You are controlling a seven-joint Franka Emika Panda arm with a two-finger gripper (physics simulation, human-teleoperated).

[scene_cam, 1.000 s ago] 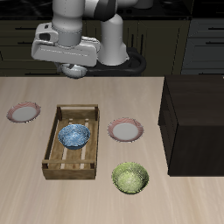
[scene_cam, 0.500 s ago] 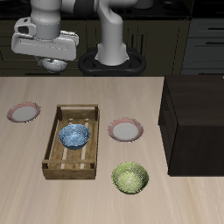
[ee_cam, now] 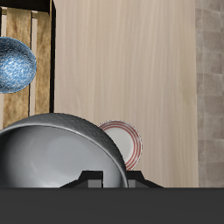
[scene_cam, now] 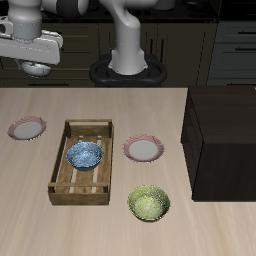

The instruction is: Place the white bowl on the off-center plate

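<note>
My gripper (scene_cam: 36,64) is shut on the white bowl (scene_cam: 39,71) and holds it high above the table, near the back. In the wrist view the bowl (ee_cam: 57,153) fills the space in front of the fingertips (ee_cam: 86,180) and shows as a grey glossy dome. The off-center plate (scene_cam: 27,128), with a pink rim and pale centre, lies on the table beyond the crate's side, below and in front of the gripper. In the wrist view the plate (ee_cam: 129,144) peeks out from behind the bowl.
A wooden crate (scene_cam: 70,184) holds a blue patterned bowl (scene_cam: 85,155), which also shows in the wrist view (ee_cam: 13,63). A second pink-rimmed plate (scene_cam: 144,149) lies mid-table. A green speckled bowl (scene_cam: 148,204) sits near the front edge. A dark cabinet (scene_cam: 220,140) stands at the side.
The gripper has carried the white bowl sideways, from above the crate's back towards the table side where the off-center plate lies. Nothing on the table has moved.
</note>
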